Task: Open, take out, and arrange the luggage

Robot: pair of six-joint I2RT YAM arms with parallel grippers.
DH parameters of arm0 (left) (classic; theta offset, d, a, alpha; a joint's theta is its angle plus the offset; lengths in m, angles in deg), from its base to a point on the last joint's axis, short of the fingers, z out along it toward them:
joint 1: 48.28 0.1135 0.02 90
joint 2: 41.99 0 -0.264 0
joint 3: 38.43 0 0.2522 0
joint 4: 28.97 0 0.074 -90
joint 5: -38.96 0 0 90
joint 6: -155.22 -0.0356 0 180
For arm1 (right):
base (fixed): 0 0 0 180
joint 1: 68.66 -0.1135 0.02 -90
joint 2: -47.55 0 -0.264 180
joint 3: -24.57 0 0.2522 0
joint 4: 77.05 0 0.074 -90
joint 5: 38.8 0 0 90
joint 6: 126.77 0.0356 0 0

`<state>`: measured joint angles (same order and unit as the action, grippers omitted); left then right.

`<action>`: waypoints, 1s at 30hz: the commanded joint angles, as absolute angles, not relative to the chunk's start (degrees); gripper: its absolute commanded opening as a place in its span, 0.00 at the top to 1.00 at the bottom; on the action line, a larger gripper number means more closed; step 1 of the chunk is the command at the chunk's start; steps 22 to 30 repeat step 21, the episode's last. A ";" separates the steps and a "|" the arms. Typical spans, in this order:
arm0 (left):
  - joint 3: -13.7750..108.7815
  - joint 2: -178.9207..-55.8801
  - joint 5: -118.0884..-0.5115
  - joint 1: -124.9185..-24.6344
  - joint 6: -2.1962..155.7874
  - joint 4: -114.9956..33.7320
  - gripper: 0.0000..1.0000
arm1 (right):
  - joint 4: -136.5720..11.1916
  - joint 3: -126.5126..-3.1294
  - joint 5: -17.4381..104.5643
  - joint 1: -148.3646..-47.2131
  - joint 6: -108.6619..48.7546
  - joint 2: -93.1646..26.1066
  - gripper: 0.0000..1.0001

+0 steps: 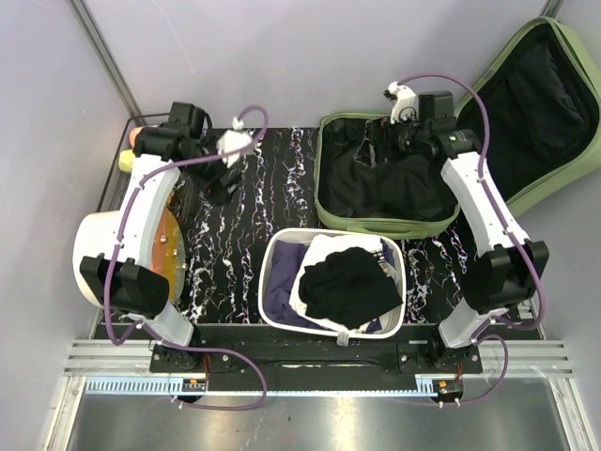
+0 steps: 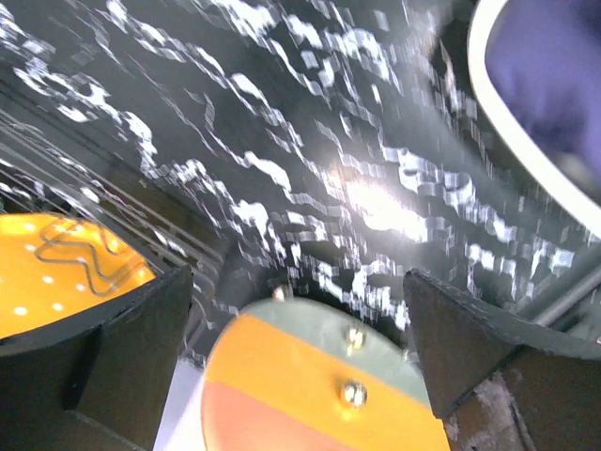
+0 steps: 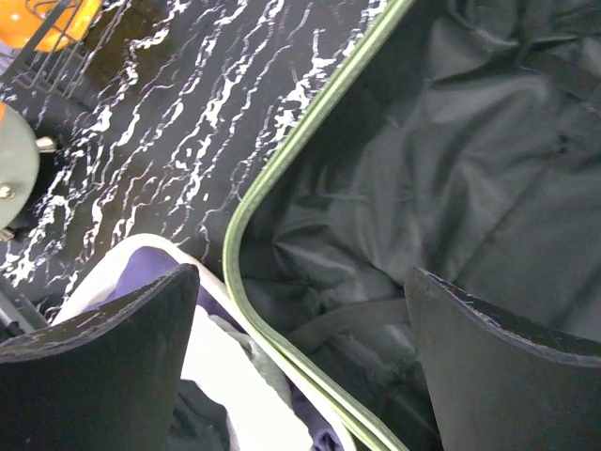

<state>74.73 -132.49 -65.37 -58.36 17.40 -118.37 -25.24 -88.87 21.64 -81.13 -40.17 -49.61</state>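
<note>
The olive-green luggage [image 1: 324,193] lies open at the back right of the table, its lid [image 1: 573,70] leaning back to the right. Inside I see black lining [image 3: 451,169] and a strap. I cannot tell whether black clothes lie in it. My right gripper [image 1: 380,141] is open and empty and hovers over the suitcase's left side. Its green rim [image 3: 282,160] runs between the fingers [image 3: 302,274]. My left gripper [image 1: 218,188] is open and empty, high over the marbled table at the back left. A round green, yellow and orange disc [image 2: 319,376] shows between its fingers [image 2: 299,277].
A white bin [image 1: 274,246] in front of the suitcase holds a black garment [image 1: 349,287], a white one and a purple one [image 3: 155,277]. Its rim [image 2: 498,113] shows in the left wrist view. An orange plate [image 1: 167,246] with a wire rack lies at the left.
</note>
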 commanded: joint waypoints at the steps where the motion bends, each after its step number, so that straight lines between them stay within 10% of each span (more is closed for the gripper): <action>1: 87.63 -137.78 -71.95 -58.21 42.13 -112.10 0.01 | -27.07 -85.70 26.41 -78.25 -41.43 -42.02 0.00; 15: 71.23 -135.43 -65.11 -58.82 61.52 -91.44 0.01 | -35.69 -56.96 34.42 -74.02 -40.20 -22.15 0.00; 30: 68.59 -133.14 -61.41 -60.67 61.70 -89.68 0.01 | -37.88 -56.16 33.19 -74.02 -38.44 -20.74 0.00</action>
